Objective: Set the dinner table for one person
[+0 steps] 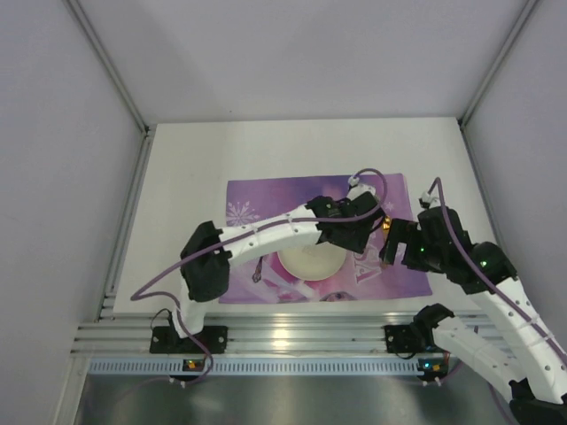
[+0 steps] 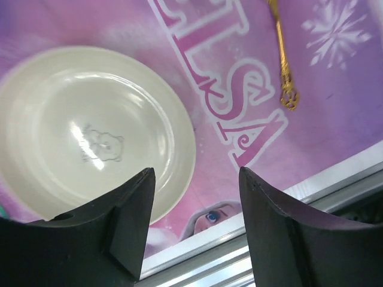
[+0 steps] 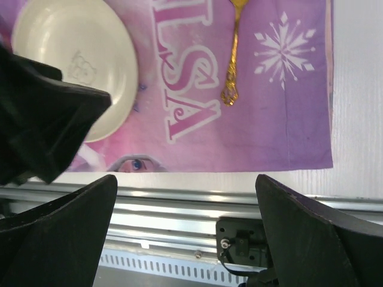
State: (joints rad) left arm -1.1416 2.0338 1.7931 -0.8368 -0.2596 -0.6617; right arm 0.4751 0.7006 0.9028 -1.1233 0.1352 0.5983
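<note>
The dinner table [image 1: 266,150] is a white tabletop carrying a purple printed placemat [image 1: 266,199]. On the mat lies a cream plate [image 1: 310,261] with a small bear mark, also seen as the plate [image 2: 90,131] and the plate [image 3: 78,60]. To its right on the mat rests a gold utensil [image 2: 281,54], its ornate handle end toward the near edge; the same utensil [image 3: 232,60] shows in the right wrist view. My left gripper [image 2: 196,173] hovers open over the plate's right rim, holding nothing. My right gripper [image 3: 186,179] stands wide open above the right part of the mat, empty.
An aluminium rail [image 1: 283,332] runs along the near edge, with the right arm's black base mount [image 3: 245,245] on it. Grey walls close in the table on three sides. The left arm's black head [image 3: 42,119] sits close to the left of my right gripper.
</note>
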